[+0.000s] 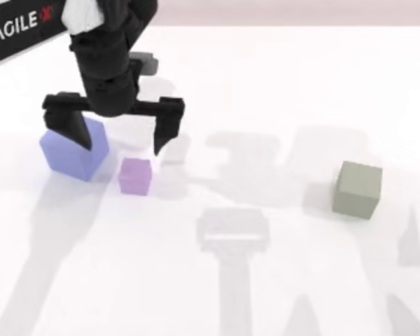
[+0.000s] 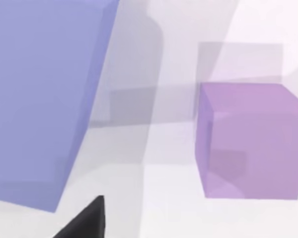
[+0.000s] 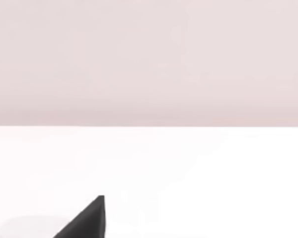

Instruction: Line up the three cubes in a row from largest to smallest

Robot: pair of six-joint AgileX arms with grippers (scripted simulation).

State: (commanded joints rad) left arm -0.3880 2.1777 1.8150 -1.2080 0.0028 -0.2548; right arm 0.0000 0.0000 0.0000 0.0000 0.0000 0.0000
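Left gripper [image 1: 120,143] spread above skewed blue cube [image 1: 75,148], lilac cube [image 1: 135,175].

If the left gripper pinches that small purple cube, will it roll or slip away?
The lilac cube has flat faces and sits square on the table, so rolling seems unlikely. Its matte sides probably grip well. Being small, it may skid if the open left gripper nudges it.

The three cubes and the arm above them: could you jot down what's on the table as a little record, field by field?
largest cube: periwinkle blue cube, top view's left side
smallest cube: lilac purple cube, just right of the blue one, a narrow gap between them
middle cube: grey-green cube, far right, alone
left end effector: open, above the blue and lilac cubes, holding nothing
right arm: not in the top view; its wrist view shows only bare table
row: not yet formed
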